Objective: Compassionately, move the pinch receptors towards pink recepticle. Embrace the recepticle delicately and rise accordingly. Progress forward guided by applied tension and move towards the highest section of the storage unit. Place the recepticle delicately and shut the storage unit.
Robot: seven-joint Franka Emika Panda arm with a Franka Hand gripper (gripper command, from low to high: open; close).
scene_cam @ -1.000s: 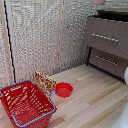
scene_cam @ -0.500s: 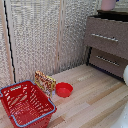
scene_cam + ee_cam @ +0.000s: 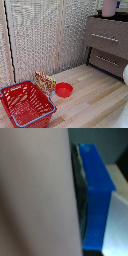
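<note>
Fingers [image 3: 95, 203] clamp the pink cup [image 3: 109, 7], lowered to the chest [image 3: 107, 40] top

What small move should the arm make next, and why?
Probably ease gently downward: the jaws seem closed on the pink cup, its wall pressed against a blue pad, and it is already up at the chest of drawers' top.

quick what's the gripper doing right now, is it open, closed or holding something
Gripper: closed on the pink cup, a blue fingertip pressed against its wall; the cup is above the chest of drawers.
</note>
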